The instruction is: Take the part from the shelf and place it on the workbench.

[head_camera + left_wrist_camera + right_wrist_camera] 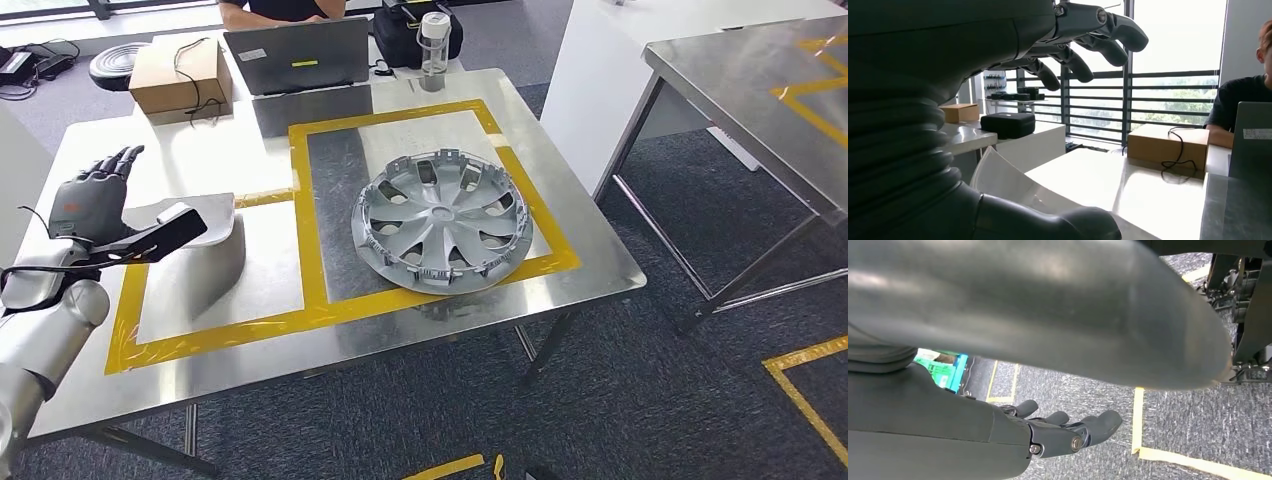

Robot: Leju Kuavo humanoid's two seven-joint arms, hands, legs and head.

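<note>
The white curved part [205, 255] rests on the workbench [560, 190] inside the left yellow-taped square. My left hand [98, 190] hovers just left of it, fingers spread and pointing away from me, nothing gripped. The left wrist view shows the dark fingers [1088, 37] stretched out well above the part's pale edge [1008, 182], with the thumb [1048, 222] low beside it. My right hand [1068, 432] hangs beside my body over the carpet, its fingers loosely extended and holding nothing.
A silver hubcap [440, 218] lies in the right taped square. A laptop [298, 58], a cardboard box [180, 75], a bottle [433, 50] and a black bag stand at the far edge, where a person sits. Another metal table [760, 90] stands to the right.
</note>
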